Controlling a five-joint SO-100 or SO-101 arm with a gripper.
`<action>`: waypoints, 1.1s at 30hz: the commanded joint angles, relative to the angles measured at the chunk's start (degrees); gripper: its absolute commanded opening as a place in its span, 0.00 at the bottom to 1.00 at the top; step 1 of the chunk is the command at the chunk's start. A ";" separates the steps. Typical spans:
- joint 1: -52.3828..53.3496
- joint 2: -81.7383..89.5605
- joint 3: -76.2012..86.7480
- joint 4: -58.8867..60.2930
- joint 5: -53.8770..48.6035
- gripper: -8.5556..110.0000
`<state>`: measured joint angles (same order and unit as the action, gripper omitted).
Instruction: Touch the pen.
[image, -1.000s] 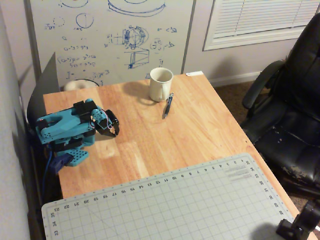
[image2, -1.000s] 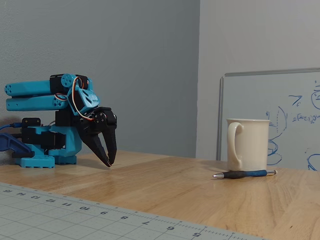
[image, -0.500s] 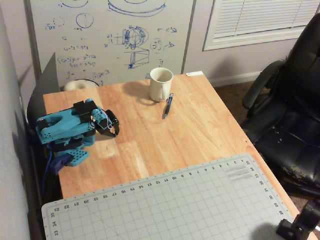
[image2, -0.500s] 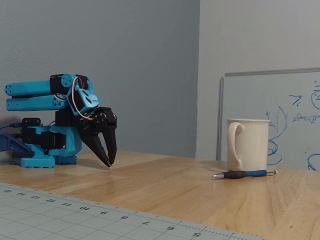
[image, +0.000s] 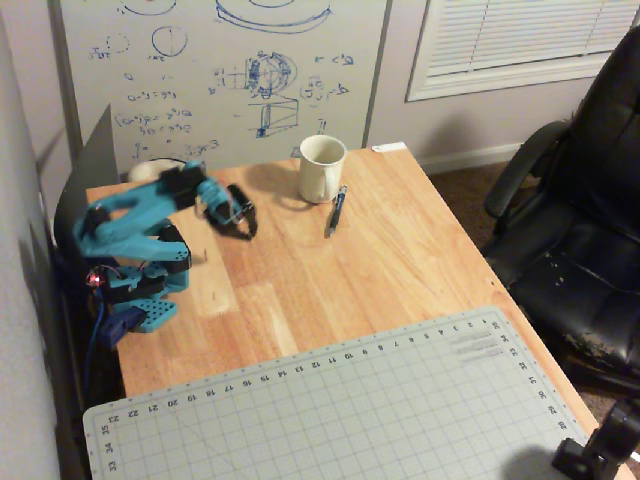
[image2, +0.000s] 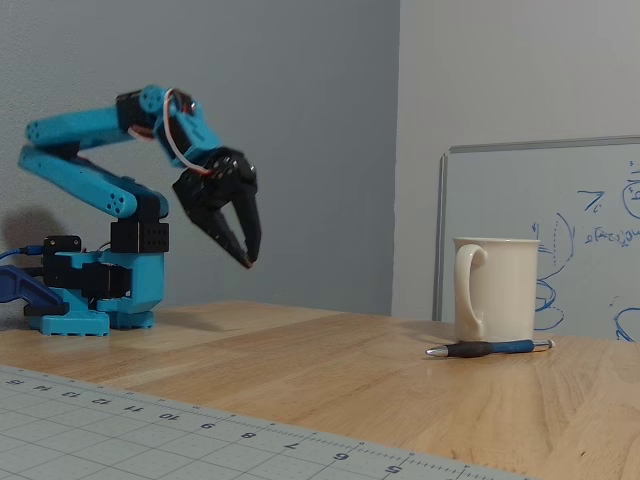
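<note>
A light wooden desk (image: 400, 260) is seen from overhead, with a grey cutting mat (image: 340, 410) laid across its near edge. A whiteboard (image: 220, 70) full of blue sketches is propped behind the far edge, a window with blinds is set in the wall, and a black office chair (image: 580, 230) is parked off the right edge.

The pen (image: 335, 211) is lying flat near the far edge of the desk, just beside a cream mug (image: 322, 168), on its right in the overhead view. It's thin, with a bluish barrel and dark ends. Its long axis is run from the far edge toward the near edge, slightly slanted; in the fixed view the pen (image2: 489, 348) is shown crosswise in front of the mug, silvery tip to the left.

The gripper (image2: 248, 262) on the blue arm (image: 130, 225) is held up off the desk, well apart from the pen, jaws nearly closed, nothing gripped.
</note>
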<state>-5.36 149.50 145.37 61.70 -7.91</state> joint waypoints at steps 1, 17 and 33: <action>-2.20 -19.60 -18.46 -0.79 0.09 0.08; -6.33 -70.84 -73.92 -0.62 0.18 0.08; -4.83 -100.90 -106.70 0.09 -0.44 0.08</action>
<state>-11.34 48.43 46.23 61.70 -7.91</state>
